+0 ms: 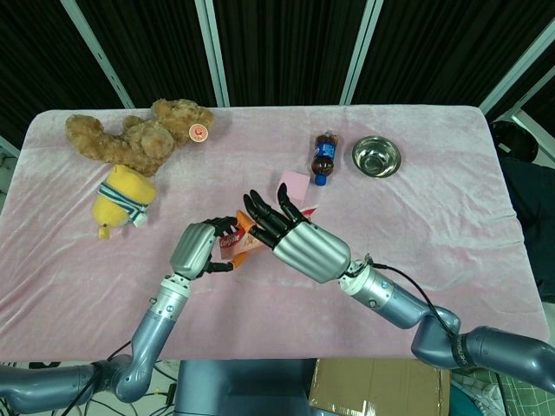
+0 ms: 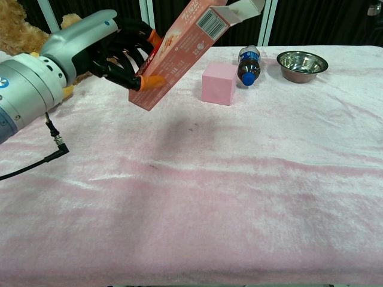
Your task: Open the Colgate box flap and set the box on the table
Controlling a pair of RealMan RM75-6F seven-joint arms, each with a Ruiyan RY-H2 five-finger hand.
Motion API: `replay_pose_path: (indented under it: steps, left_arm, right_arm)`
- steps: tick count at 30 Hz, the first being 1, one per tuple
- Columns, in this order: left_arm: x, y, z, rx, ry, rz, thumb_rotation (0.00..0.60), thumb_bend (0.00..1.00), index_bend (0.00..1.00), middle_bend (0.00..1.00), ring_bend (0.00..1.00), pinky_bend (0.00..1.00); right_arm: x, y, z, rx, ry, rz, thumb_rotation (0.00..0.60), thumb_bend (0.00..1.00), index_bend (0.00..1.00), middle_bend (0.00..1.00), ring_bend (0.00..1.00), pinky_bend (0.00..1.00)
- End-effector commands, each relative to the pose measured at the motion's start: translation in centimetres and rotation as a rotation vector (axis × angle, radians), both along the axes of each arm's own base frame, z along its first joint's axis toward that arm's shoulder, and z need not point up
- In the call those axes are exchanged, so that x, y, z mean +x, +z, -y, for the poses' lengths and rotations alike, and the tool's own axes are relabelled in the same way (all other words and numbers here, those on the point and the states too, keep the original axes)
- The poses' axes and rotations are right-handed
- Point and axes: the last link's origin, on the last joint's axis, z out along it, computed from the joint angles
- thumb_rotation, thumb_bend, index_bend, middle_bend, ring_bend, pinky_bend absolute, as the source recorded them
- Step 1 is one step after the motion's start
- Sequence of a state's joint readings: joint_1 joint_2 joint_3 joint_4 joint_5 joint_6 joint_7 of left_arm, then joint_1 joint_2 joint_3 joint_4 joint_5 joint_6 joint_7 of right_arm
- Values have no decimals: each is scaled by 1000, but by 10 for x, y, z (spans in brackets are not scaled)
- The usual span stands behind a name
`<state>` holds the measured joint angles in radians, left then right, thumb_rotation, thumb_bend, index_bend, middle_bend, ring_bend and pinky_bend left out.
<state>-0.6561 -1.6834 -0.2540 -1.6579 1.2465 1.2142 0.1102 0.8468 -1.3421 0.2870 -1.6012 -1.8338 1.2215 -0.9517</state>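
Over the middle of the tabletop in the head view, left hand holds the Colgate box off the pink cloth, fingers wrapped around its lower end, only a red-and-orange bit of the box visible between the two hands. Right hand sits just right of the box, fingers spread apart and pointing up-left, holding nothing; whether fingertips touch the box, cannot tell. Pink cube lies partly hidden behind the right hand's fingers, toward the far edge. Cola bottle lies on its side near the far edge, steel bowl just beside it on the right. Brown teddy bear lies at the far left corner, yellow plush toy next to it nearer the left edge. Chest view: left hand at upper left, dark fingers clamped on the lower part of the Colgate box, orange fingertip pressed on the front face. Box tilted, top end up and to the right, well above the cloth, barcode showing, end flap hanging open at the top. Right hand not seen in this view. Pink cube on the cloth behind the box, bottle and bowl toward the far right, teddy bear at far left behind the left hand.
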Motion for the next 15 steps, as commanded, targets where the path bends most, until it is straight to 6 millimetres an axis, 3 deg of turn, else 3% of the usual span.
replay_pose_path:
  steps: [1,15]
  left_arm:
    - [3,3,1,27,-7,56,600,354,482,482,383,454]
    - [3,15,-5,135,-16,230,600,354,479,478,381,452]
  right_arm:
    - [4,6,5,-23,-25,26,600,275,80,93,53,265]
    - [4,11,4,-10,-94,128,600,274,73,88,50,265]
